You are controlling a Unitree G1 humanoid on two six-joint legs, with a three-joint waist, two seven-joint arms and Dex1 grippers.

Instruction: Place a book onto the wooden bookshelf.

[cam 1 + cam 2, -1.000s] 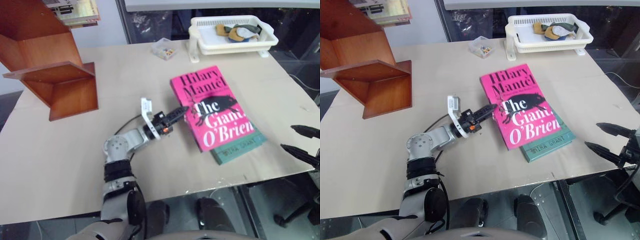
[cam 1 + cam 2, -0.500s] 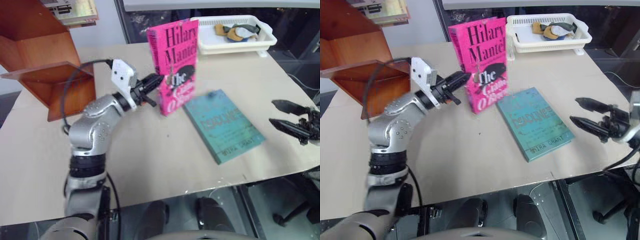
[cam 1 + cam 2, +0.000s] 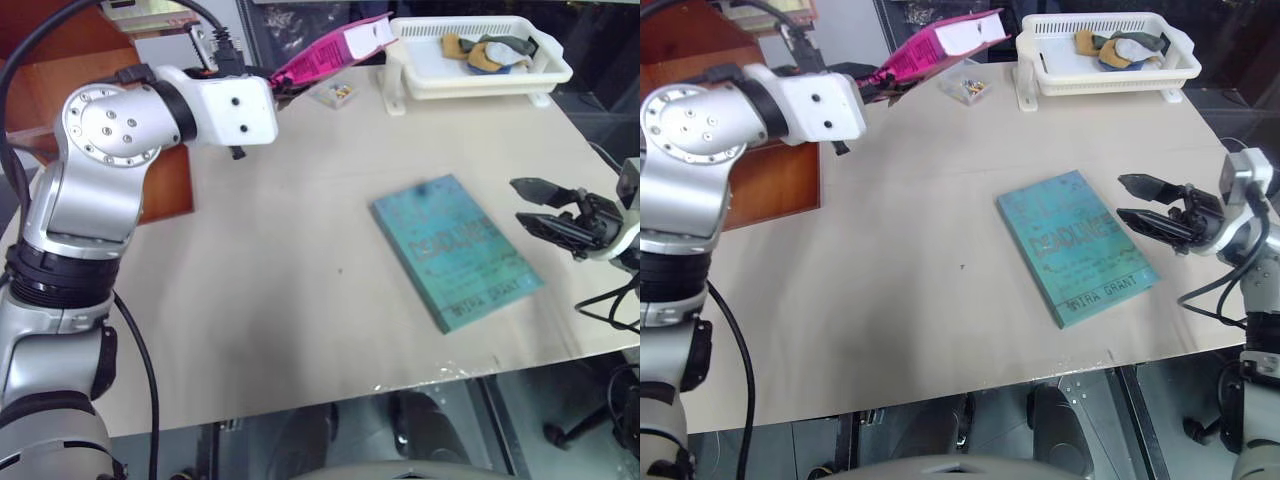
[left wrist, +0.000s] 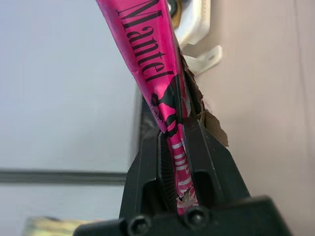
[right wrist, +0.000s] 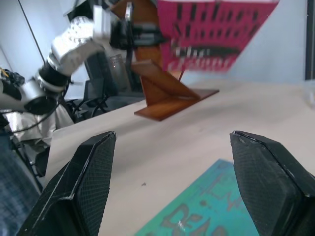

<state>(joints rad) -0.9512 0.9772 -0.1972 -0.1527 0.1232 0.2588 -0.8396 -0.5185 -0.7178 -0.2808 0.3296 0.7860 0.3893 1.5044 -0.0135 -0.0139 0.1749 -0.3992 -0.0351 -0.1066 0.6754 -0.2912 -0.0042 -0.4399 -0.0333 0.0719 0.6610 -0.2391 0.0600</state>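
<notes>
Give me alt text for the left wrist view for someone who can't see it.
The left tool is shut on the bright pink book, its two black fingers clamping the cover edge-on, with "Mantel" in black letters above them. Beyond lie a beige table and part of a white basket.

You see the book [image 3: 940, 47] in bright pink with black lettering on its cover and a white page edge. The teal-green book [image 3: 1072, 245] carries faint darker lettering and lies on the pale beige bench [image 3: 910, 300]. The wooden bookshelf [image 3: 160, 190] is a polished reddish brown. The basket [image 3: 1105, 75] is white and slatted, with tan, dark green and pale items inside. Your left tool [image 4: 179, 147] has black fingers on a white and silver arm; your right tool [image 3: 1140, 205] is black too, its finger pads [image 5: 93, 172] textured in a fine grid pattern.
</notes>
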